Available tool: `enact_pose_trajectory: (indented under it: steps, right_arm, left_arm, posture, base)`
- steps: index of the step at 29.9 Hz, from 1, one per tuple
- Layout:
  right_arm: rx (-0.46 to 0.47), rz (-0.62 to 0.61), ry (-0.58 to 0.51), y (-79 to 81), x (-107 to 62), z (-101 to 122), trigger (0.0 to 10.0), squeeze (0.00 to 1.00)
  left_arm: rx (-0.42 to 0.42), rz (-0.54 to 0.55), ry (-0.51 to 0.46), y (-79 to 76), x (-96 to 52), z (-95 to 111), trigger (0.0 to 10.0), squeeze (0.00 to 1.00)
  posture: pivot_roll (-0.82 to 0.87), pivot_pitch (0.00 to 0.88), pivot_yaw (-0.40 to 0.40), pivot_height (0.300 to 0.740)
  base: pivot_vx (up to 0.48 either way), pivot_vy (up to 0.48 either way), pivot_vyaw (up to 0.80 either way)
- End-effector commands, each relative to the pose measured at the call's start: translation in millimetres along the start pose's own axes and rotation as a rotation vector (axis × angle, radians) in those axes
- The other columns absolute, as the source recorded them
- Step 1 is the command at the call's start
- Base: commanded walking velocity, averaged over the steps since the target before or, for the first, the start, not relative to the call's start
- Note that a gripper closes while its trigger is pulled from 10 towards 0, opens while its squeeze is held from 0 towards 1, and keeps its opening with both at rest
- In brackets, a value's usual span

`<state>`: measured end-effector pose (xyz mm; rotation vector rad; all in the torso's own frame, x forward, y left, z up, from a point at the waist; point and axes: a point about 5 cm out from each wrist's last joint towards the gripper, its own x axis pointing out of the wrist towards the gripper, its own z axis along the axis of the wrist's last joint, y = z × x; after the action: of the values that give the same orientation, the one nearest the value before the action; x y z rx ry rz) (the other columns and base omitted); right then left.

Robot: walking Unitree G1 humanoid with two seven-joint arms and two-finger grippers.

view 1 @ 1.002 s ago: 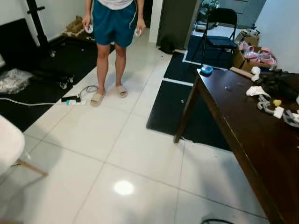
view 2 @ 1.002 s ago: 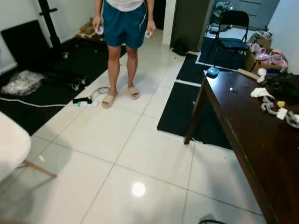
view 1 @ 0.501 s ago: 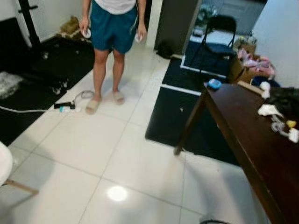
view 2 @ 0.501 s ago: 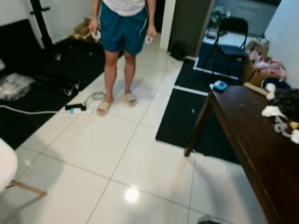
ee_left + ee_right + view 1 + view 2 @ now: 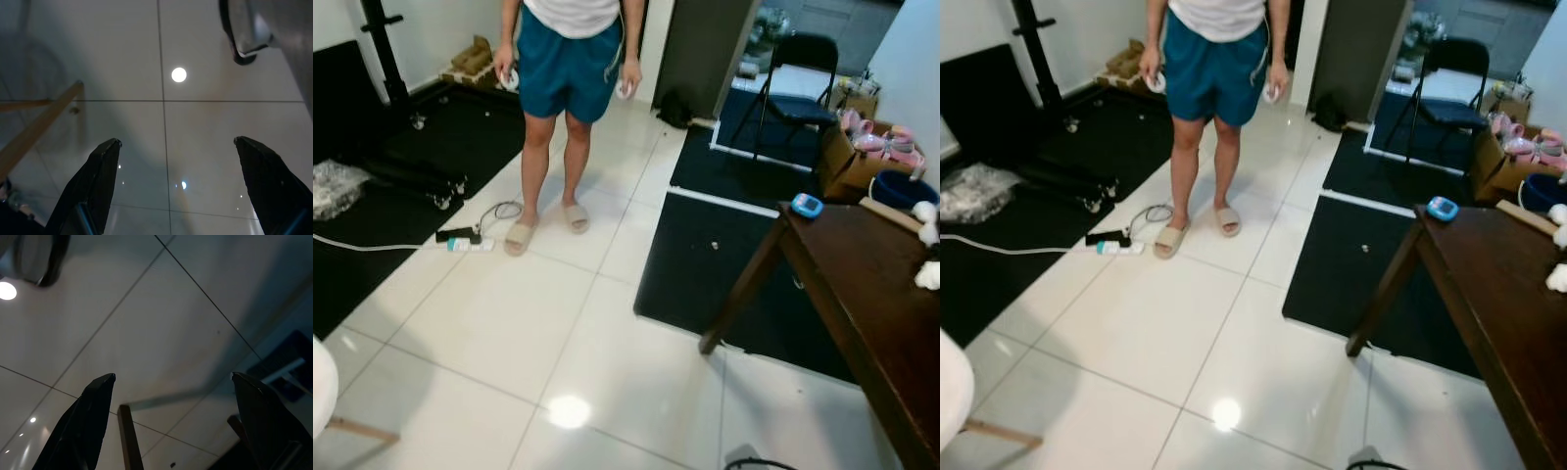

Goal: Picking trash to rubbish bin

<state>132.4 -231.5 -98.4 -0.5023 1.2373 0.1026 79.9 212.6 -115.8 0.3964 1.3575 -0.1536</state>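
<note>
On white floor (image 5: 509, 323): one person (image 5: 566, 59), two sandals (image 5: 544, 227); one table (image 5: 871, 313).

The two head cameras look forward and down from standing height across the white tiled floor (image 5: 509, 313), taking in a person's legs (image 5: 548, 147) far ahead and the dark table (image 5: 1498, 294) close on the right. Both share that same scene, slightly offset sideways. Each wrist camera points down past its own end effector, left (image 5: 176, 186) and right (image 5: 171, 421), at nearby tiles.
</note>
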Motion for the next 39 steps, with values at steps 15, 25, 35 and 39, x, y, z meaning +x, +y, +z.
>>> enact_pose_trajectory:
  steps: [15,25,35,39]
  right_arm:
    - [0.03,-0.007,0.006,-3.2,-0.2,-3.9,10.0,0.0]
    - [0.026,-0.006,0.013,-2.4,-0.4,-6.7,10.0,0.0]
    - [0.031,-0.004,0.017,-2.9,-0.4,-7.0,10.0,0.0]
    - [0.033,-0.001,0.015,-1.5,-0.3,-5.7,10.0,0.0]
  left_arm:
    - [0.036,-0.006,-0.026,1.2,0.2,9.7,10.0,0.0]
    - [0.038,-0.001,-0.031,4.6,0.1,12.1,10.0,0.0]
    - [0.035,-0.002,-0.027,5.4,0.1,11.2,10.0,0.0]
    - [0.029,0.002,-0.02,5.7,0.0,8.5,10.0,0.0]
  posture:
    - [0.02,0.048,-0.05,0.74]
    - [0.01,0.046,-0.045,0.74]
    - [0.01,0.053,-0.044,0.74]
    - [0.01,0.053,-0.044,0.74]
  base:
    - [0.335,0.0,0.0]
    - [0.332,0.0,0.0]
    - [0.331,0.0,0.0]
    - [0.303,0.0,0.0]
